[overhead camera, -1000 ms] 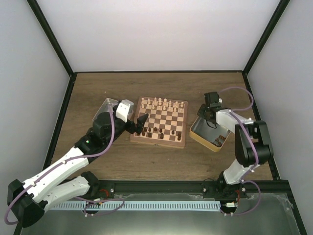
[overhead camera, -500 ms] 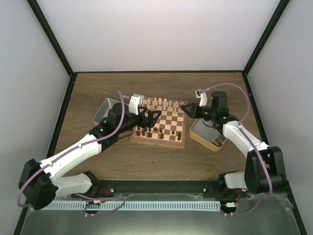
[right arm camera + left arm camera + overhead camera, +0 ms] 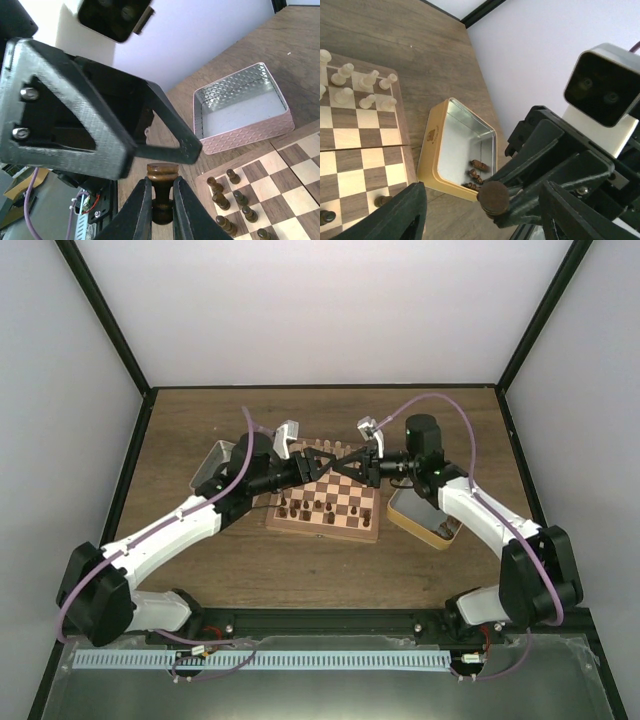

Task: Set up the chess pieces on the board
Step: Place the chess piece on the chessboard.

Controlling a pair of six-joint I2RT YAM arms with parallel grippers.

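Two end effectors nose-to-nose over board

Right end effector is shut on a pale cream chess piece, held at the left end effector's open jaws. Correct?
No: the chess piece in the right end effector is dark brown, not pale cream; the right wrist view shows it. It is held at the left end effector's open jaws.

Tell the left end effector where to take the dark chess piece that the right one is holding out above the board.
Grip the wide round base of the dark chess piece, the only part clear of the right end effector, which clamps the narrower stem. Probably bring the left end effector head-on from its own side, since the base faces it, jaws straddling the disc's rim.
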